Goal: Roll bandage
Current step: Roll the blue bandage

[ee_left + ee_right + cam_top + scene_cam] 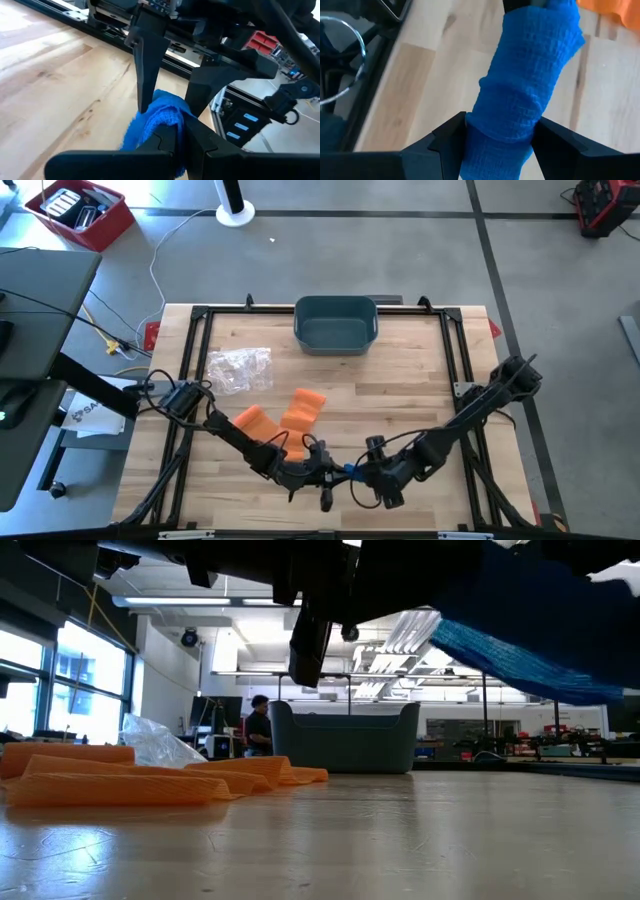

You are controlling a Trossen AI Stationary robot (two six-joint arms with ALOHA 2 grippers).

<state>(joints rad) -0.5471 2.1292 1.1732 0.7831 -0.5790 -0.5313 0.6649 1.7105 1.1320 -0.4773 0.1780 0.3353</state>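
A blue bandage (347,471) is partly rolled into a loose cylinder and held between both grippers near the table's front edge. In the low view the bandage (510,660) is clear of the table. My left gripper (322,473) comes from the left and is shut on one end of it. My right gripper (360,473) comes from the right and holds the other end. Two orange bandages (258,423) (302,412) lie flat on the table behind my left arm. My left gripper pinches one end of the blue bandage (159,120) between its two fingers, coming level from the table's left; my own fingers cover the exact place. The bandage is lifted clear of the table. My right gripper pinches the rolled bandage's near end (506,131) between its two fingers (451,135), one on each side of the roll. The fingers come from the table's right, along the roll's length. The roll runs away from them toward my left gripper, clear of the table.
A grey-blue bin (336,323) stands at the table's far edge in the middle. A crumpled clear plastic bag (240,368) lies at the far left. A black frame (200,380) runs around the tabletop. A person (258,725) stands in the room far behind.
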